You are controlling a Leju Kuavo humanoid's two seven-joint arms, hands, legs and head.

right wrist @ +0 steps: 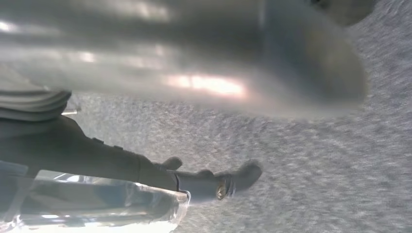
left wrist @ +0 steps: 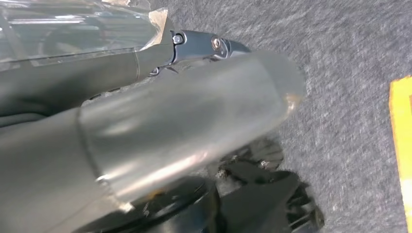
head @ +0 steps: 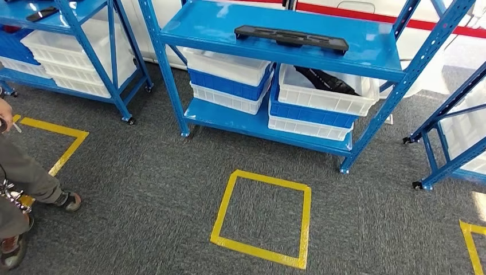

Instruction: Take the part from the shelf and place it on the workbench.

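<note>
Part (head: 291, 38) flat on shelf (head: 378, 57) top | hands (right wrist: 214, 182) over carpet

Workshop or factory storeroom. Blue steel racks on wheels (head: 275, 63) stand on grey carpet floor (head: 143, 195). Lower shelves carry stacked white and blue plastic bins (head: 229, 80). Long black part (head: 291, 38) lies on top shelf of middle rack. Yellow tape squares (head: 261, 217) mark spots on floor. White wall with red stripe (head: 367, 11) behind racks.
</note>
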